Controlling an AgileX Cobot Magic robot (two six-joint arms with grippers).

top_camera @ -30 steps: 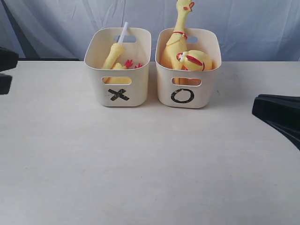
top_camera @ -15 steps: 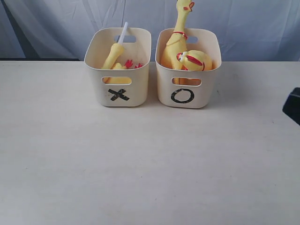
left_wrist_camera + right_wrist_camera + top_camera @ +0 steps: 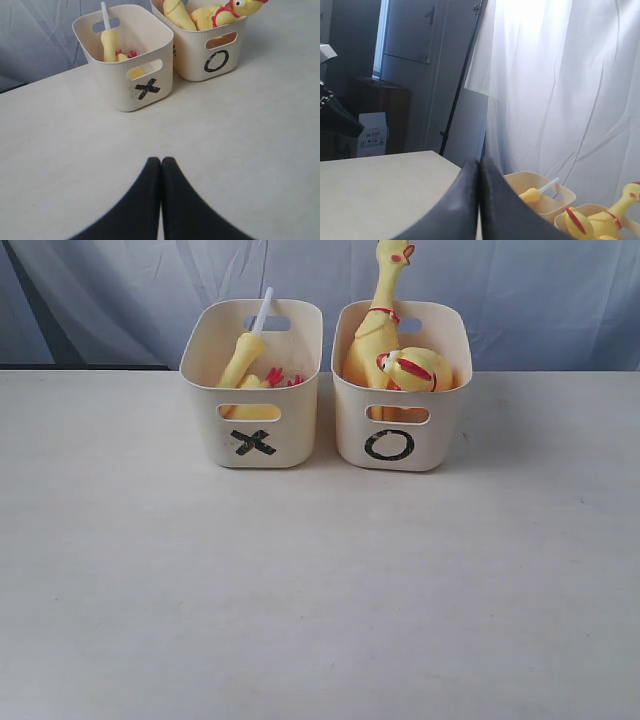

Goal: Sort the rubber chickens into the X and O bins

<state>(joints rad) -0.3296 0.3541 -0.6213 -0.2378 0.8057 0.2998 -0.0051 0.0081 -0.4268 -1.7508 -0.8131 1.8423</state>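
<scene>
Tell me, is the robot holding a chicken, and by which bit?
Nothing is held. The left gripper and right gripper are shut and empty; the rubber chickens sit in the X bin and O bin.

Occlusions and crops, exterior view
The X bin (image 3: pixel 295 435) wall hides most of the yellow piece (image 3: pixel 243 358) and the red bits (image 3: pixel 282 377); you can't tell what those are. The tall chicken (image 3: pixel 383 310) in the O bin (image 3: pixel 440 440) loses its comb to the top edge, and the curled chicken (image 3: pixel 420 370) hides its lower body.
</scene>
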